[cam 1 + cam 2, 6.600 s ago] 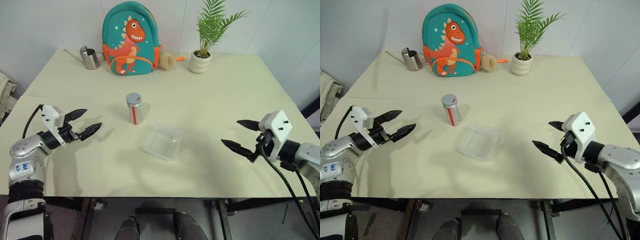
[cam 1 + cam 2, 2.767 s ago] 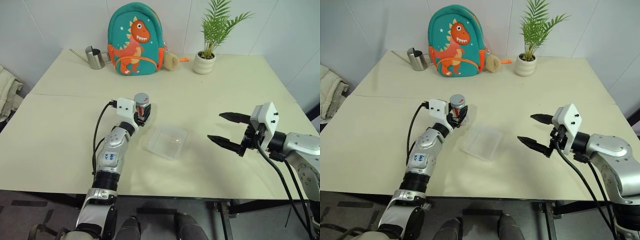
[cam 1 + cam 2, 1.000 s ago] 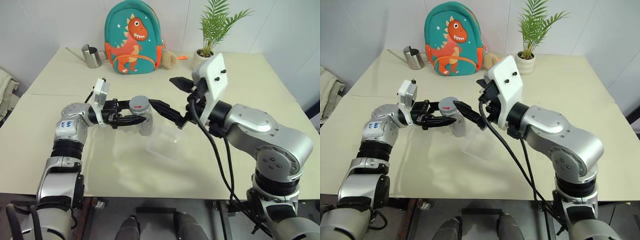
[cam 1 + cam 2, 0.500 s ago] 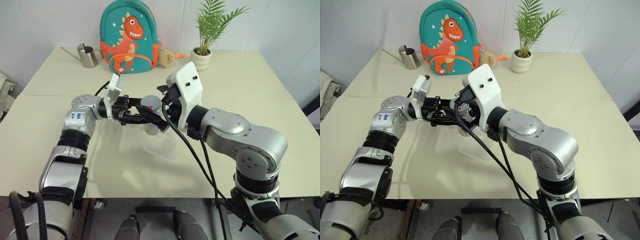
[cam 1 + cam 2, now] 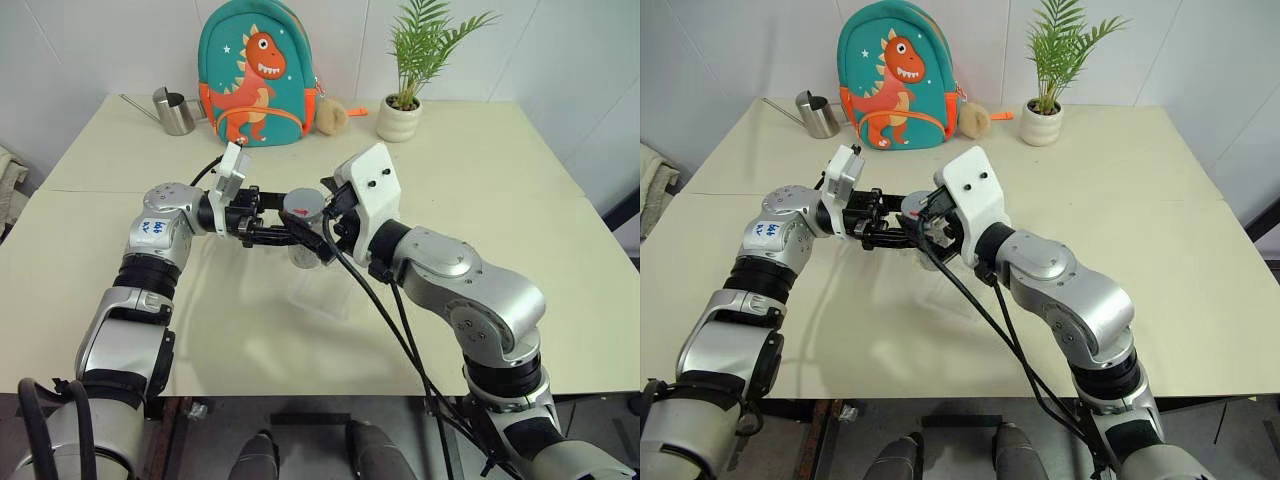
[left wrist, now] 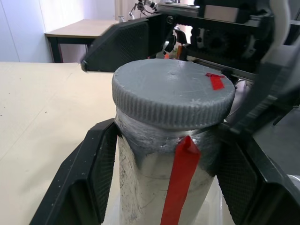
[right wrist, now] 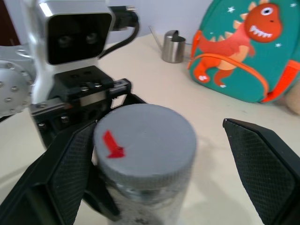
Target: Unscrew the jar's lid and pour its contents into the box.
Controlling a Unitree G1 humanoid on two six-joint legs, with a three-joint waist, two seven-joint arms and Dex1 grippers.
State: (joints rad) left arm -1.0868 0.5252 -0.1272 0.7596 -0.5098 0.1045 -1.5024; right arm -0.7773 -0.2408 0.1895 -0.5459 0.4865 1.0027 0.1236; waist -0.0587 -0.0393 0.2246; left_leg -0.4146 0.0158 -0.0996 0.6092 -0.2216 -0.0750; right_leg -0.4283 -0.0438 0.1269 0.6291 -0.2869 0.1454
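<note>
Cream-coloured table (image 5: 500,200) against a white wall carries the scene; above its middle the jar (image 6: 161,187), clear with a red vertical stripe, is held off the surface, clamped at its body between the two black fingers of the left gripper (image 5: 290,232), which reaches in level from the robot's left; the grey ribbed lid (image 6: 173,96), marked with a small red patch, is on the jar; the contents cannot be made out through the wall of the jar. The right gripper (image 7: 154,154) faces the lid from the opposite side, its fingers (image 7: 262,164) spread wide on either side of the cap and apart from it, grasping nothing. Directly beneath the jar lies the clear plastic box (image 5: 320,297), shallow and square, resting on the table. Well behind, along the far edge of the table, stand a steel watering can (image 5: 175,110), a teal backpack with an orange dinosaur (image 5: 258,70), a small tan plush (image 5: 332,117) touching the backpack's side, and a green plant in a white pot (image 5: 400,122).
</note>
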